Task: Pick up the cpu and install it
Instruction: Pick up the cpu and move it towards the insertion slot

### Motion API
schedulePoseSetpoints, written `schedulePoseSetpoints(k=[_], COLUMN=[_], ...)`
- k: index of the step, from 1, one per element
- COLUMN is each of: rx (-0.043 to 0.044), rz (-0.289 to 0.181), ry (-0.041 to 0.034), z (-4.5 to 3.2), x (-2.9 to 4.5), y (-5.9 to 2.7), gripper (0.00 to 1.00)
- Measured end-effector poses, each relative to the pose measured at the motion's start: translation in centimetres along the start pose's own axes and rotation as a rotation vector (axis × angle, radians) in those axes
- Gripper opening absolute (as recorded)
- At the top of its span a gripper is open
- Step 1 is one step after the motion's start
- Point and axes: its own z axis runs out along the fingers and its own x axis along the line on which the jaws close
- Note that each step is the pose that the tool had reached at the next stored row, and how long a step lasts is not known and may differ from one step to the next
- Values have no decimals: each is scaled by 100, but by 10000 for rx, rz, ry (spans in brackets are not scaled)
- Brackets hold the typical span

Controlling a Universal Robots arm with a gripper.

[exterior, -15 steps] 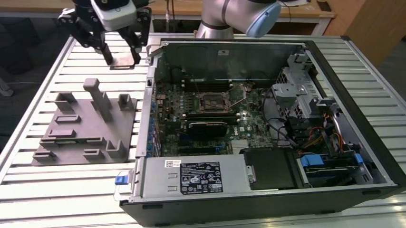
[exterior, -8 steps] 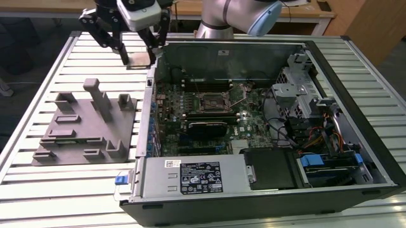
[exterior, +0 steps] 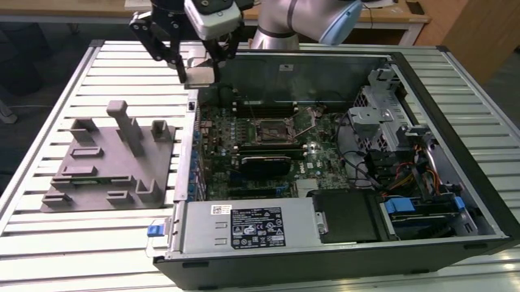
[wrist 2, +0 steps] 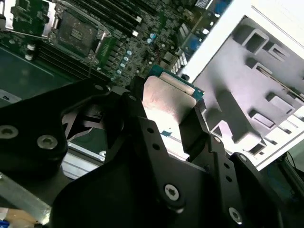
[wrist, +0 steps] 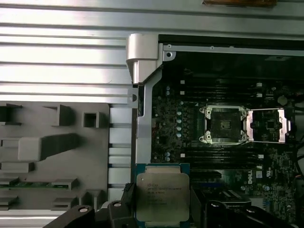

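Silvery metal tops the small flat square cpu (wrist: 161, 197) with its thin green rim. It is clamped between the two black fingers (wrist 2: 142, 130), which are closed on opposite edges of the chip. The flat face lies bare between them in both wrist views (wrist 2: 168, 97).

In the exterior view the cpu (exterior: 201, 74) hangs in the air, off every surface. It sits just below the black fingers (exterior: 170, 52) and over the far corner of the open black computer case (exterior: 479, 188), on the exterior view's left.

In the first wrist view the chip is over the case wall. The grey plastic fixture block (wrist: 52, 152) is on one side and the green motherboard (wrist: 175, 118) on the other.

The square black cpu socket (wrist: 225, 124) on the motherboard is well apart from the held chip. Its metal retention plate (wrist: 268, 126) is swung open beside it. In the exterior view the socket (exterior: 272, 129) sits near the middle of the board.

The case and the fixture block (exterior: 109, 161) both rest on the slatted aluminium desk (exterior: 49, 237). The silver and light-blue robot arm (exterior: 301, 21) reaches in from the far side.
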Motion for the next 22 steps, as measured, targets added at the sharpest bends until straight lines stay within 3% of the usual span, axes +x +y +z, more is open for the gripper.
schedulePoseSetpoints(k=[7,15,22], rx=[-1,0,0], rz=[0,0,2], ry=[1,3,30], z=[10,24,79], x=[-260,-506,-661], y=[-1,-2,-5], gripper=[54,54,54])
